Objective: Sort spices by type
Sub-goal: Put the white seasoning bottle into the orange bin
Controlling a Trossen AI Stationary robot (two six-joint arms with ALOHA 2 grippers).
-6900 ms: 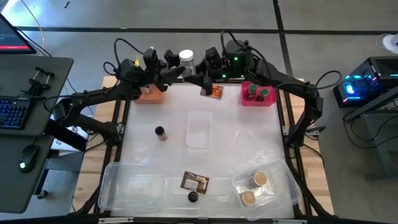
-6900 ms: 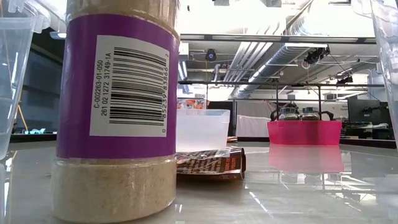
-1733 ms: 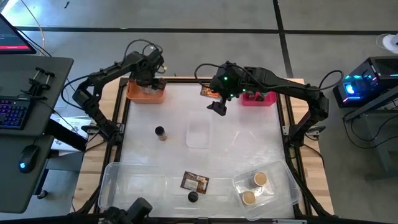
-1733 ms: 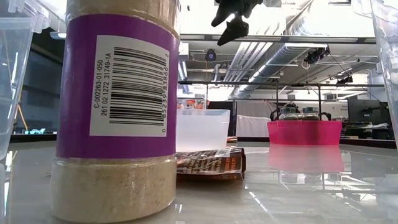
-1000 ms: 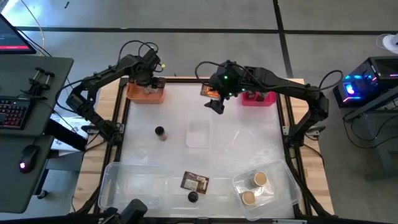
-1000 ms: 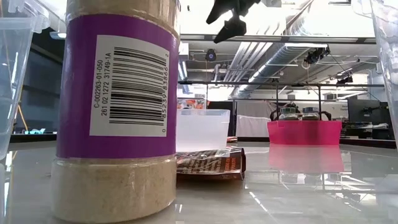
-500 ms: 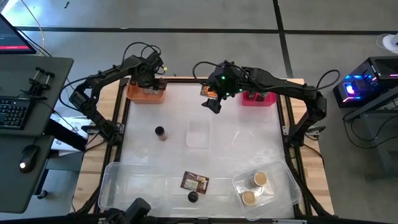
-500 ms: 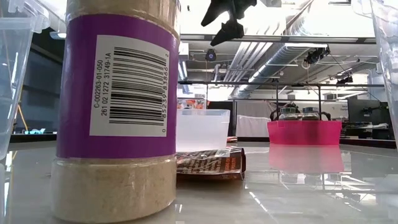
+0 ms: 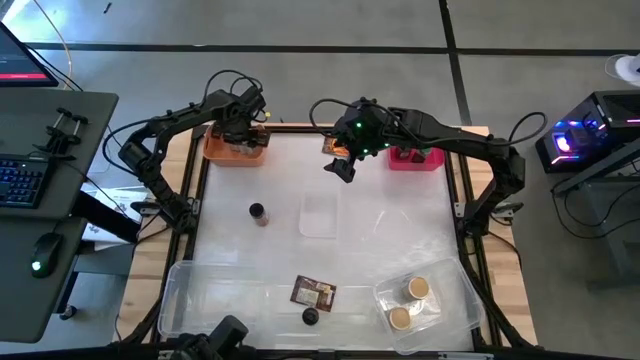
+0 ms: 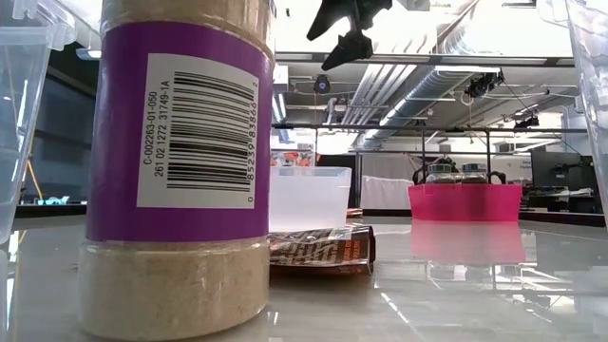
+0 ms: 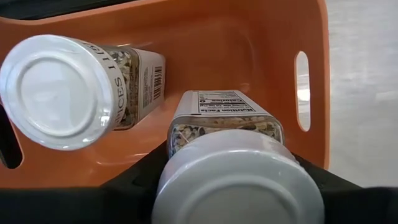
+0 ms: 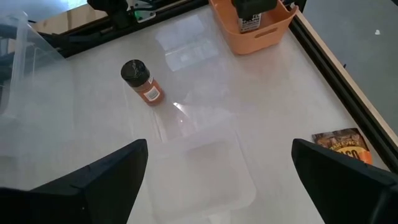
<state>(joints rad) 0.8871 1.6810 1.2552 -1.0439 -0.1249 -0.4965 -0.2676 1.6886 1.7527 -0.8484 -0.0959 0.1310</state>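
Note:
My left gripper point(image 9: 241, 134) hangs over the orange bin point(image 9: 216, 152) at the table's far left, shut on a white-lidded jar point(image 11: 236, 186) of spices. A second white-lidded jar point(image 11: 62, 90) stands in the bin beside it. My right gripper point(image 9: 340, 168) hovers open above the table's far middle, empty, and shows high up in the low view point(image 10: 344, 38). A black-lidded jar point(image 9: 257, 212) stands on the table at the left. One packet point(image 9: 313, 292) lies near the front, another point(image 9: 343, 146) at the far edge. My left gripper pinches the white-lidded jar between its two fingers point(image 11: 134, 180), which sit on opposite sides of the jar's body just below the lid point(image 11: 186, 140). The fingers come from above, pointing down. The jar is upright inside the orange bin; whether its base touches the floor is hidden.
A pink bin point(image 9: 432, 160) with green-lidded jars stands at the far right. A small clear tray point(image 9: 318, 213) lies mid-table. Two tan-lidded jars point(image 9: 415, 288) sit in a clear tray at the front right, and a black-lidded jar point(image 9: 310, 316) at the front. A purple-labelled jar point(image 10: 180, 161) fills the low view.
My left gripper has sunk toward the orange bin with the white-lidded jar still upright in its fingers.

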